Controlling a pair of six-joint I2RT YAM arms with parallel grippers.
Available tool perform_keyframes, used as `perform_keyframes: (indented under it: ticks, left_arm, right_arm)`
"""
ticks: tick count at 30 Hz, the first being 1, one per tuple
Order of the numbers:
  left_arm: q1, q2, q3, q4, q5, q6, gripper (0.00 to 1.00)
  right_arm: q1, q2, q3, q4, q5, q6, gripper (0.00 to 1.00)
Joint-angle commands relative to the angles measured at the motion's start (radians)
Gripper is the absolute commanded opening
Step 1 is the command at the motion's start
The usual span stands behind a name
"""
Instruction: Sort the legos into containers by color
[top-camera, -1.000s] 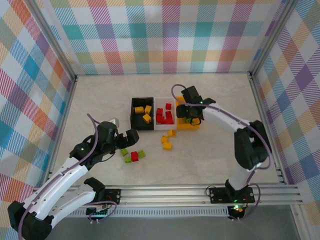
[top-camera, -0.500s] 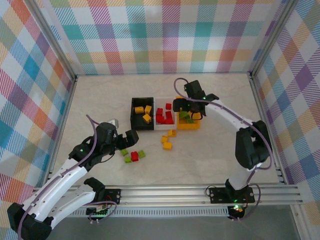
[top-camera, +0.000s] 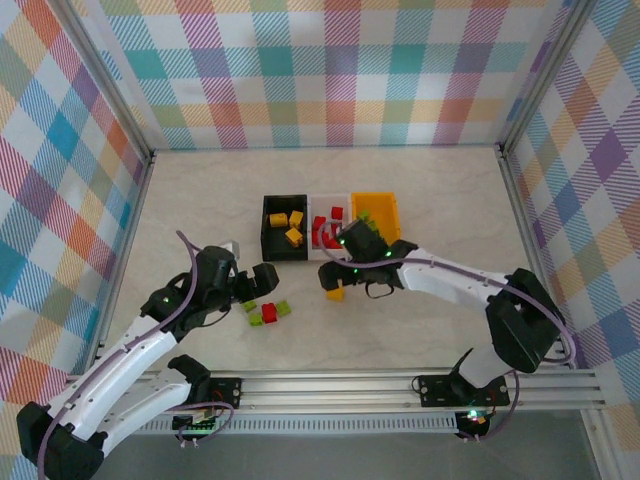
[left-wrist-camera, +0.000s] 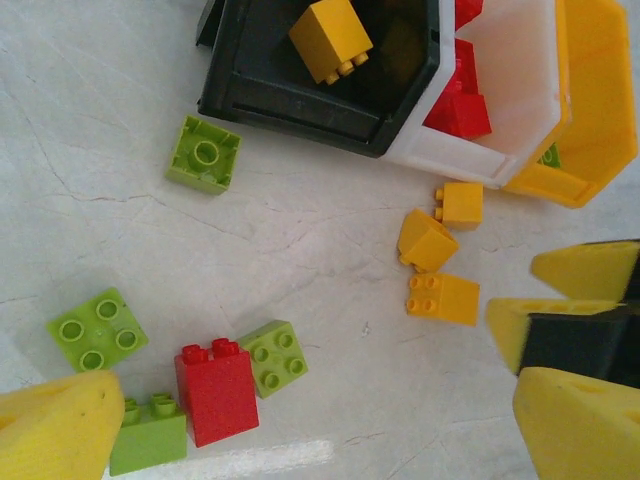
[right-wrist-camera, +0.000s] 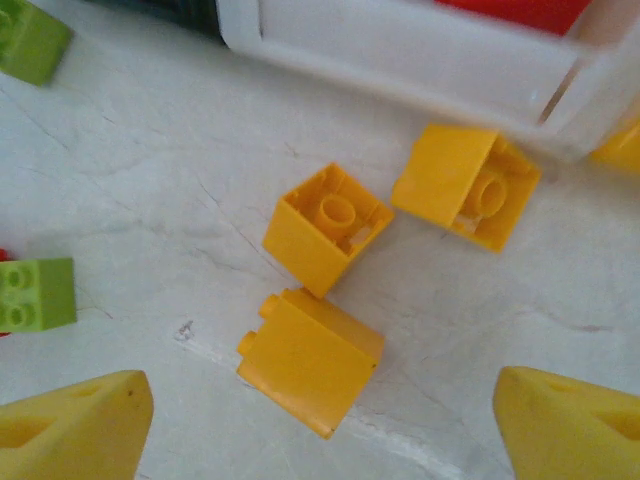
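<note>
Three yellow-orange bricks (right-wrist-camera: 327, 228) lie on bare table (right-wrist-camera: 150, 180) just before the white bin (right-wrist-camera: 400, 60), under the right tool (right-wrist-camera: 322, 400), wide open and empty.

Black bin (left-wrist-camera: 300, 110), white bin (left-wrist-camera: 512, 82), orange bin (top-camera: 376, 206) abutting at table (top-camera: 200, 200) centre; yellow bricks (right-wrist-camera: 325, 228), green bricks (left-wrist-camera: 204, 153), red brick (left-wrist-camera: 216, 392) loose toward near edge.

1. Top view: bright, even, diffuse light, with only faint, soft shadows on the table (top-camera: 450, 190).
2. Left wrist view: sharp. The bricks (left-wrist-camera: 215, 392) cast short, soft shadows, and the black bin (left-wrist-camera: 262, 75) is dark inside.
3. Right wrist view: the white bin (right-wrist-camera: 400, 55) at the far edge is blurred, and the near right fingertips (right-wrist-camera: 70, 430) are soft.
</note>
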Motion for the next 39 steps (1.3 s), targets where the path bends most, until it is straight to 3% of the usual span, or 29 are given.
perform_keyframes:
  ticks: [1, 12, 20, 28, 33, 39]
  left_arm:
    - [0.012, -0.014, -0.017, -0.017, 0.000, 0.004, 1.00]
    - [0.014, -0.015, -0.031, 0.000, 0.006, 0.009, 1.00]
    - [0.017, -0.026, -0.030, -0.008, 0.009, 0.017, 1.00]
    - [0.018, -0.027, -0.023, -0.019, 0.010, 0.020, 1.00]
    - [0.020, -0.044, -0.025, -0.048, -0.012, 0.015, 1.00]
    - [0.023, -0.077, -0.047, -0.083, -0.020, -0.007, 1.00]
  right_arm:
    - [0.023, 0.045, -0.004, 0.065, 0.024, 0.071, 0.86]
    - [0.068, 0.163, 0.026, 0.061, 0.100, 0.121, 0.80]
    - [0.073, 0.174, 0.027, 0.054, 0.105, 0.122, 0.57]
    - [0.078, 0.058, 0.015, 0.016, 0.096, 0.063, 0.48]
    - [0.078, 0.036, 0.140, -0.038, 0.045, -0.023, 0.48]
    - [0.065, 0.209, 0.432, -0.082, 0.048, -0.109, 0.49]
